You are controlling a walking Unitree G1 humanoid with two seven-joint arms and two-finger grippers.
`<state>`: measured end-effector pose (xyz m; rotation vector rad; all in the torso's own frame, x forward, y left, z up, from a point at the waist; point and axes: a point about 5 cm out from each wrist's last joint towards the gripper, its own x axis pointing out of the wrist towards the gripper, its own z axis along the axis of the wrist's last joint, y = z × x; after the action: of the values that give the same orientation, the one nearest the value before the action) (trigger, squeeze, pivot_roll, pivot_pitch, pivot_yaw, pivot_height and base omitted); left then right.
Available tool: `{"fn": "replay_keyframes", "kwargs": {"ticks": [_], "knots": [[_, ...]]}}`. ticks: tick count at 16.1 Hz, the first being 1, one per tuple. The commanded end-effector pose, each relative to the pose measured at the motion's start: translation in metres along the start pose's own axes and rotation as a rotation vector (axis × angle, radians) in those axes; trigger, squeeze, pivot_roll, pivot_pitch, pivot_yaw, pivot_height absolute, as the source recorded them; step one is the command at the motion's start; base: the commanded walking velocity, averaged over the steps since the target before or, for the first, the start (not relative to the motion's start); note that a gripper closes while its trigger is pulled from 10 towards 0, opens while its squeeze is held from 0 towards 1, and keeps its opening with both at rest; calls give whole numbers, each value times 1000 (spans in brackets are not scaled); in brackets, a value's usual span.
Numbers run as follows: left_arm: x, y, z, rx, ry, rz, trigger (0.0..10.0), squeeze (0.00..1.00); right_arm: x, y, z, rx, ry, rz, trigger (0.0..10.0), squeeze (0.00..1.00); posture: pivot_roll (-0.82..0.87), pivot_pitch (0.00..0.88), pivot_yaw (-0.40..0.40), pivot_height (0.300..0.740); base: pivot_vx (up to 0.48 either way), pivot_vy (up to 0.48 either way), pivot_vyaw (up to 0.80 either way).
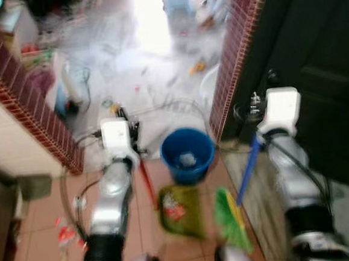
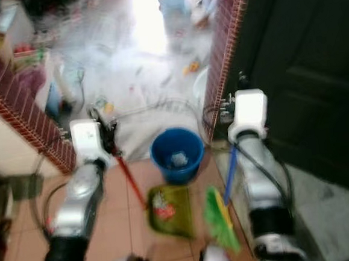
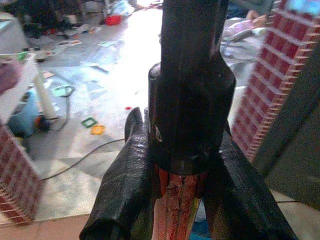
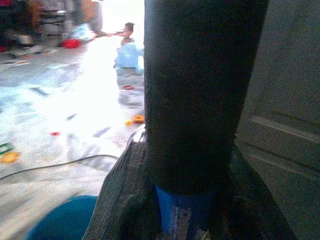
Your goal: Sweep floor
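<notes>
Doorway framed by 2 red brick walls (image 1: 34, 111); beyond it a littered grey floor (image 1: 140, 79), in front a terracotta tile floor (image 1: 42, 219). Blue bucket (image 1: 187, 153) stands at the threshold, likely as the bin for sweepings. Green dustpan (image 1: 181, 210) lies on the tiles just before the bucket, some red litter on it; its red handle (image 1: 146, 182) is clamped in the left gripper (image 3: 180, 200). Right gripper (image 4: 185, 215) is closed round the broom's blue handle (image 1: 248, 170), green bristles (image 1: 231, 218) down beside the dustpan, apparently so sweepings go straight onto it.
</notes>
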<state>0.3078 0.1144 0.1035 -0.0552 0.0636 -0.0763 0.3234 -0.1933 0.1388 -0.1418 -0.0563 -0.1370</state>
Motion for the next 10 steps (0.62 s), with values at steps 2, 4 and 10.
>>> {"fn": "replay_keyframes", "kwargs": {"ticks": [2, 4, 10], "knots": [[1, 13, 13, 12, -50, 46, 10000, 0, 2, 5, 6, -7, -28, 17, 10000, 0, -132, 65, 27, 740, 0, 0, 0], [1, 17, 14, 0, -48, 70, 10000, 0, 2, 5, 6, -11, -28, 17, 10000, 0, -132, 65, 25, 740, 0, 0, 0], [-8, 36, 33, 5, -92, 160, 10000, 0, 3, 3, 6, -26, -31, 18, 10000, 0, -130, 67, 25, 740, 0, 0, 0]]}}
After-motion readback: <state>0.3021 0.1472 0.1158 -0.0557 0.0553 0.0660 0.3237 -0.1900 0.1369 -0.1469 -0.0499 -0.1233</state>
